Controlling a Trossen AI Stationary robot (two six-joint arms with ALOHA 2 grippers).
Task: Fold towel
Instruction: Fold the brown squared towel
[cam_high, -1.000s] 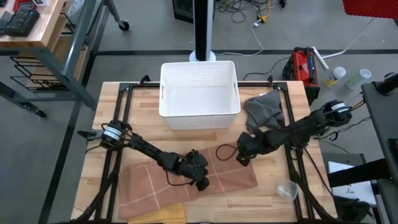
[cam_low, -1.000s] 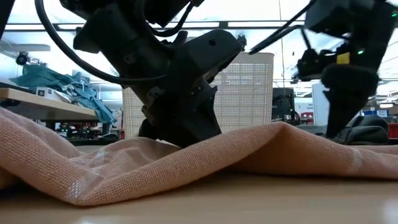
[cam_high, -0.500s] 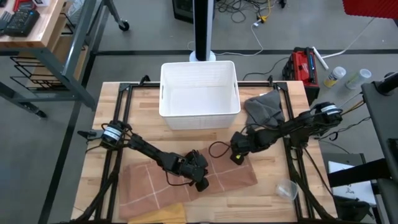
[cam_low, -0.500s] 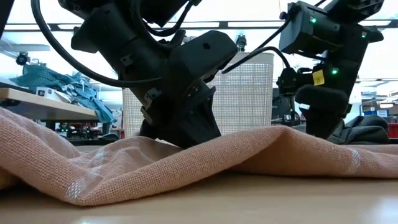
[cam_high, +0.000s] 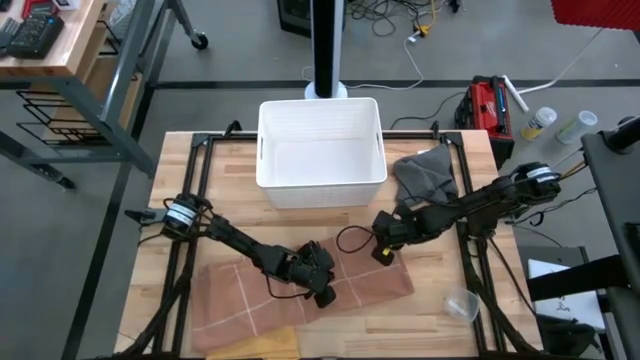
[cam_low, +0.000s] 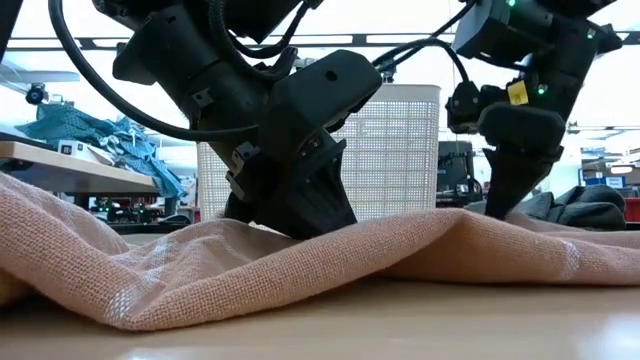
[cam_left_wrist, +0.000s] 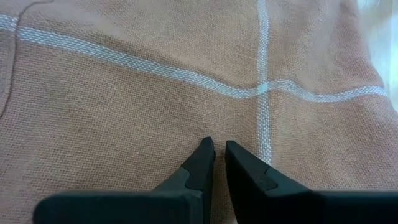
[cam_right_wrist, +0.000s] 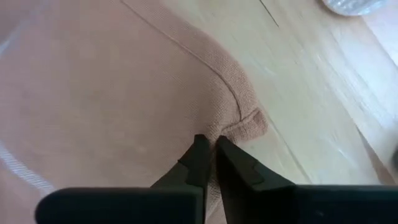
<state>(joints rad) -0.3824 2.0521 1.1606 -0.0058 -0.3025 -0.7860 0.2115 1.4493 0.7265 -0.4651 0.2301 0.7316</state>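
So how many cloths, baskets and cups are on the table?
Cloths: 3, the peach towel, a grey cloth and a yellow cloth
Baskets: 1, the white basket
Cups: 1, a clear cup
Total: 5

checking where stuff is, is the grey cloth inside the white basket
No, in the high view the grey cloth lies on the table beside the white basket, whose inside shows nothing in it.
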